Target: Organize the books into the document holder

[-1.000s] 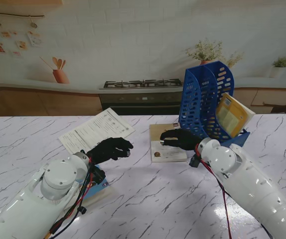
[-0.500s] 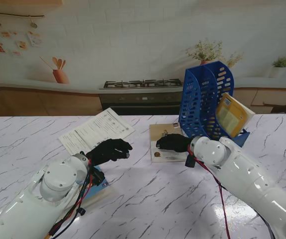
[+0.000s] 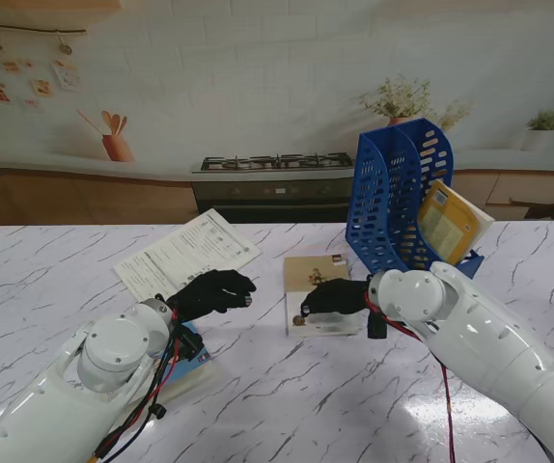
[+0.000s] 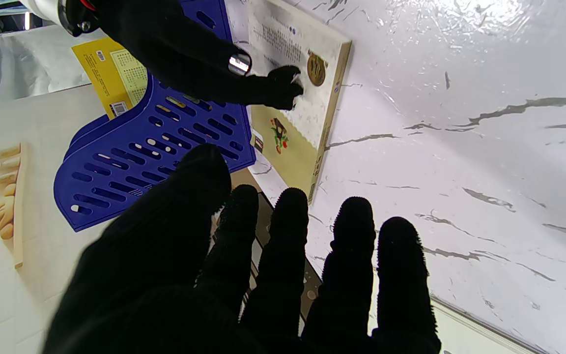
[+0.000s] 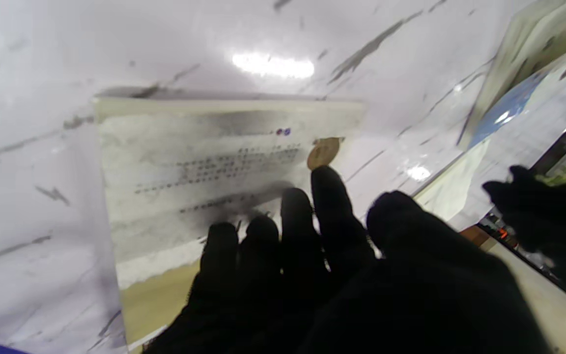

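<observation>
Right hand [image 3: 335,295], seen from the stand, lies flat with its fingertips pressed on the cream book [image 3: 318,289], which rests on the marble table [image 3: 287,386] just left of the blue document holder [image 3: 393,198]. It presses rather than grasps; no finger wraps an edge. Against the earlier frames the book has slid leftward and nearer to me, away from the holder's base, and the hand has travelled with it. A yellow book [image 3: 451,224] stands tilted in the holder. The left hand [image 3: 214,289] hovers well left of the holder with fingers loosely spread, gripping nothing, much where it was a second ago. A printed sheet [image 3: 188,253] lies farther left of the holder, unmoved.

From the left wrist, the left hand's fingers [image 4: 347,265] are spread apart and empty. Beyond them the right hand [image 4: 199,59] touches the cream book [image 4: 302,98] beside the document holder [image 4: 155,142], the yellow book [image 4: 111,73] showing behind it.

From the right wrist, the right hand's fingers [image 5: 329,211] rest on the cover of the cream book [image 5: 204,162], one tip beside its round gold seal [image 5: 323,153]; the picture is blurred.
</observation>
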Robot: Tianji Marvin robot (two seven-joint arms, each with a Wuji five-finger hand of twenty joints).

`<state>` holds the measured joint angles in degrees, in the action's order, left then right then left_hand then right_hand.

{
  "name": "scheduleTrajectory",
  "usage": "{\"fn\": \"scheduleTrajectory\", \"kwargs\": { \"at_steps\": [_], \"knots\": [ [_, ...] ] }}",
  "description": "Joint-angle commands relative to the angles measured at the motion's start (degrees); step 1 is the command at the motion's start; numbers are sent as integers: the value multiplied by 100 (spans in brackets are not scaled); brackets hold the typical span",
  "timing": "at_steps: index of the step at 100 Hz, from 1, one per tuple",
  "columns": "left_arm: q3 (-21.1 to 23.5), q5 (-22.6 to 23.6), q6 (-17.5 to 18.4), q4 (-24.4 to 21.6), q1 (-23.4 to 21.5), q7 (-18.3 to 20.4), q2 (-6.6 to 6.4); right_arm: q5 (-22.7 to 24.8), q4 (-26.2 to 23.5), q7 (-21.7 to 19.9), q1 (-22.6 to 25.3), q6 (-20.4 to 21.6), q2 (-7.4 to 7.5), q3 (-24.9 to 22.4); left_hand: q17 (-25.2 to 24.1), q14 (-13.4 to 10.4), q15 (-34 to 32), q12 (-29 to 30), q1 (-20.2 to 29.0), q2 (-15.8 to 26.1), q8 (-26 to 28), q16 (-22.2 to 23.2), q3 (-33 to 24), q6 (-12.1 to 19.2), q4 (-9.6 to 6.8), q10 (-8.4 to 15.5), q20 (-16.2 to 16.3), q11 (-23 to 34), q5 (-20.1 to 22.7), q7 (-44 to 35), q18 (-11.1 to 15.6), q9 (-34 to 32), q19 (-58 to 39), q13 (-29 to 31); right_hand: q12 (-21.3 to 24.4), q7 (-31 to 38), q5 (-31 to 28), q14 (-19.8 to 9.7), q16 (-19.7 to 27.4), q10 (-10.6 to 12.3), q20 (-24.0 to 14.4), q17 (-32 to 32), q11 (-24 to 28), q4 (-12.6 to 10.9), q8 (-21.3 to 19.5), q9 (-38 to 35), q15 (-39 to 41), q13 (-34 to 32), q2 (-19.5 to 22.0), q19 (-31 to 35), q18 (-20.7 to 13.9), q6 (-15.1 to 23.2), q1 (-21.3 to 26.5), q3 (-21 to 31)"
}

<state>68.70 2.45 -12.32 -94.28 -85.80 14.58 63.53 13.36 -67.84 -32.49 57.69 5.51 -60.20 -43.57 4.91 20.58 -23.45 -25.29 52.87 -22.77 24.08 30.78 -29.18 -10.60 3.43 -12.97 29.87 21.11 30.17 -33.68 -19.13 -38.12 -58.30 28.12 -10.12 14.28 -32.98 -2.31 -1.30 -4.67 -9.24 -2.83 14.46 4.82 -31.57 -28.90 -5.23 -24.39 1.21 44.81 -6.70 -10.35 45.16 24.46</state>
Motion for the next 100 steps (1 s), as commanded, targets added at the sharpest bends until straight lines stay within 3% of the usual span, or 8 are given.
{"fn": "scheduleTrajectory", "kwargs": {
  "at_steps": [1,35,61,73,78,94,100],
  "knots": [
    [-6,-39,97,-36,-43,48,31,119,-153,-274,410,9,149,16,-79,-126,-26,-10,191,189,25,-30,195,-42,-16,-32,-17,103,97,-37,150,57,84,-31,-94,-50,-159,230,-288,-221,-159,168,150,-226,126,-130,643,-428,238,342,350,-163,144,21],
    [-21,-55,96,-42,-48,41,34,260,-1517,-895,1806,-22,453,-1184,-103,-106,-25,-2,212,260,11,-30,299,-82,-46,-48,-17,92,85,1,140,83,84,-52,-72,-46,-172,268,-297,-249,-162,178,105,-223,164,-145,652,-432,237,349,380,-174,176,-71],
    [-73,-89,85,-24,-25,31,43,375,-2455,-1175,2842,-57,571,-1895,-110,-102,-24,1,207,286,9,-30,340,-88,-58,-65,-17,89,81,21,136,88,83,-60,-58,-65,-163,313,-283,-287,-166,162,73,-226,173,-130,628,-427,272,361,432,-209,240,-186],
    [-103,-99,58,-8,-12,44,42,200,-2693,-1373,3116,-29,619,-2046,-113,-99,-26,0,224,285,16,-28,360,-75,-58,-55,-18,91,86,19,135,93,84,-63,-49,-92,-129,302,-275,-283,-169,126,48,-230,171,-88,609,-389,308,368,429,-213,228,-285],
    [-119,-100,52,-2,-11,50,41,116,-2836,-1411,3225,-69,623,-2128,-117,-95,-28,0,227,287,18,-27,368,-73,-59,-46,-17,91,84,19,129,94,83,-62,-39,-151,-106,284,-288,-272,-178,72,30,-265,135,-45,638,-334,367,403,409,-203,380,-613],
    [-173,-141,12,29,-15,37,52,99,-3231,-1087,3602,150,554,-2517,-117,-88,-31,-2,235,285,25,-22,392,-58,-60,-44,-8,94,89,12,98,88,65,-60,-39,-143,-107,309,-311,-259,-190,126,38,-234,105,-99,687,-388,208,440,490,-133,126,-939],
    [-203,-168,7,62,-2,45,55,136,-3351,-829,3752,190,496,-2696,-101,-78,-43,-3,236,288,26,-15,401,-56,-61,-41,4,97,85,12,92,82,38,-42,-51,-49,-162,396,-430,-283,-276,255,67,-273,35,-237,895,-469,123,622,762,-70,62,-1103]
  ]
}}
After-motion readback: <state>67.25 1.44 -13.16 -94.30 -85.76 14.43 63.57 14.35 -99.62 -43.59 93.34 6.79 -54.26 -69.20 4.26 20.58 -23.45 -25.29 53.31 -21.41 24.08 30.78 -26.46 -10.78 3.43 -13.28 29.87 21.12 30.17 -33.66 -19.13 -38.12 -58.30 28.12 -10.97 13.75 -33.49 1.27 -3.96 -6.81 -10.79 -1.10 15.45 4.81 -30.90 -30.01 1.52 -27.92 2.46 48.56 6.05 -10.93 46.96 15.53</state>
